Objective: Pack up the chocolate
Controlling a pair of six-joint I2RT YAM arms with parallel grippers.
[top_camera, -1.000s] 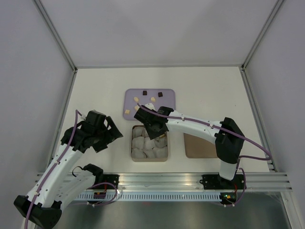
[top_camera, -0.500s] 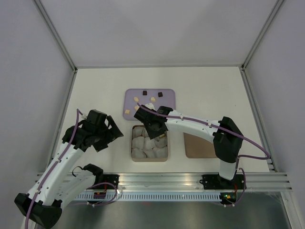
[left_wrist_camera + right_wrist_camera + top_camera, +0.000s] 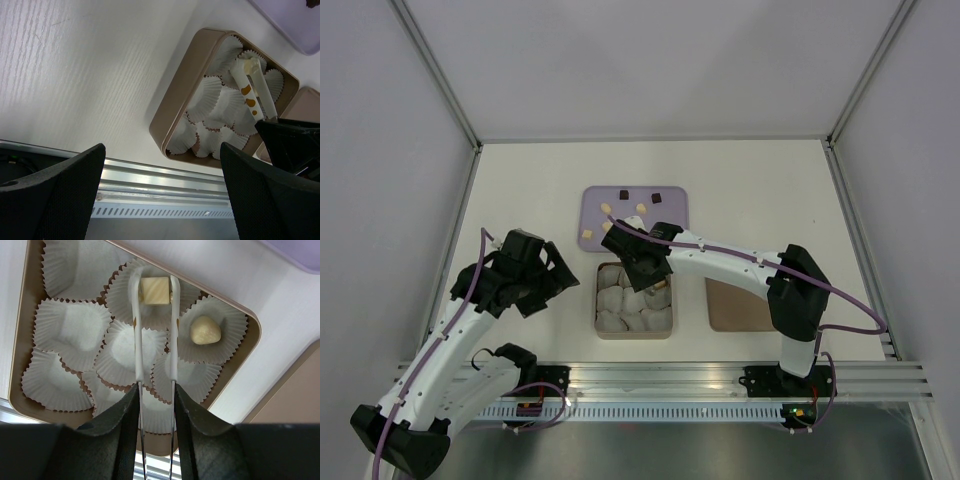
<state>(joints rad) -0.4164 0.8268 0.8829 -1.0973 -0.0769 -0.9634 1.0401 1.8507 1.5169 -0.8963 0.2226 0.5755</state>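
Your right jaws are hanging inside the tan box (image 3: 248, 371), and their white fingertips (image 3: 137, 295) are pinching a cream cube (image 3: 154, 290) of chocolate from both sides, standing only as far apart as the cube is wide. The cube is hanging over a white paper cup (image 3: 150, 315) in the middle of the box's far row, and a rounded cream piece (image 3: 205, 330) is lying in the cup just beside it. Your left jaws are standing wide open, gripping nothing, over the surface (image 3: 90, 65) left of the box. More chocolate cubes (image 3: 641, 208), dark and cream, are lying on the lilac tray (image 3: 675, 215) just beyond the box, and a flat brown lid (image 3: 735, 310) is lying to the box's right.
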